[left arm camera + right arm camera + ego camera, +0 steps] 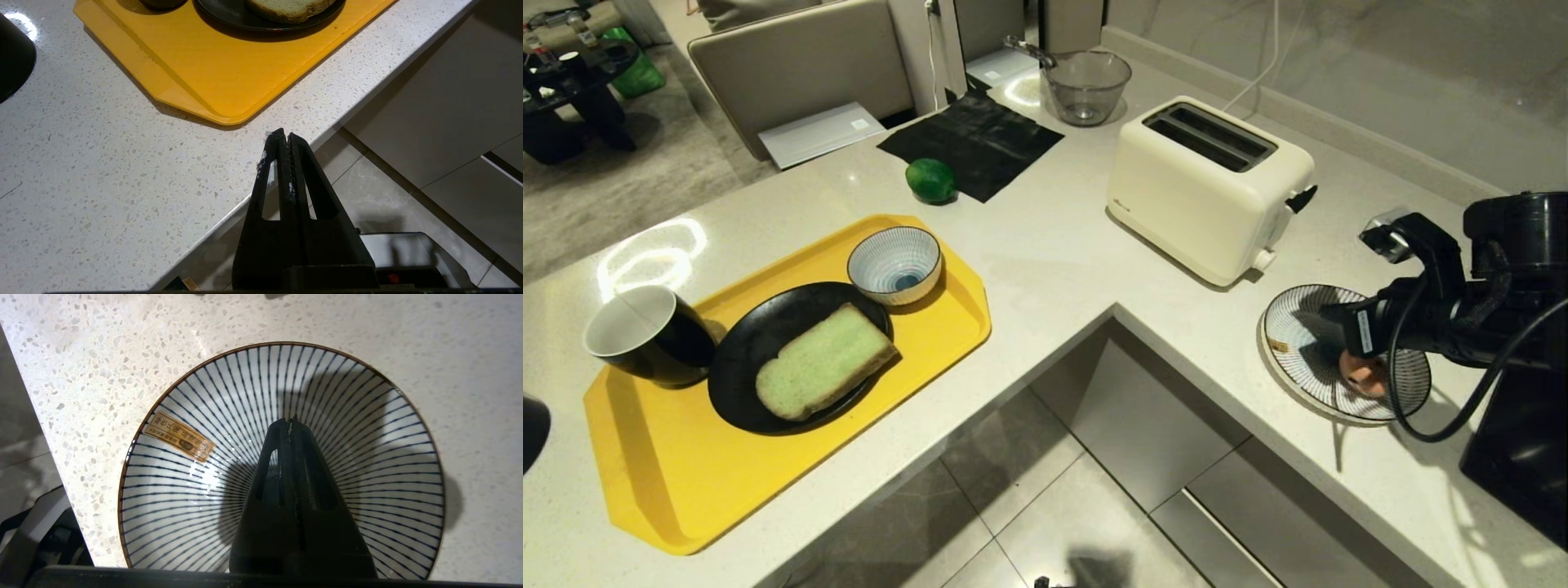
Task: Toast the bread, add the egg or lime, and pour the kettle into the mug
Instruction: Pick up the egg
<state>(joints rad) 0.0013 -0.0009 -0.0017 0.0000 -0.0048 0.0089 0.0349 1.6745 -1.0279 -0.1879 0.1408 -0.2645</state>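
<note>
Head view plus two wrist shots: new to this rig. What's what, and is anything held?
It's a two-armed robot. The wide picture comes from its head camera, and the other two from cameras behind each hand. On the counter sits a yellow tray with the mug, the bread on a black plate, and a striped bowl. Further back are the lime and a toaster. The right hand, shut and empty, hangs over a striped plate where the egg lies. The left hand, shut, holds nothing.
</note>
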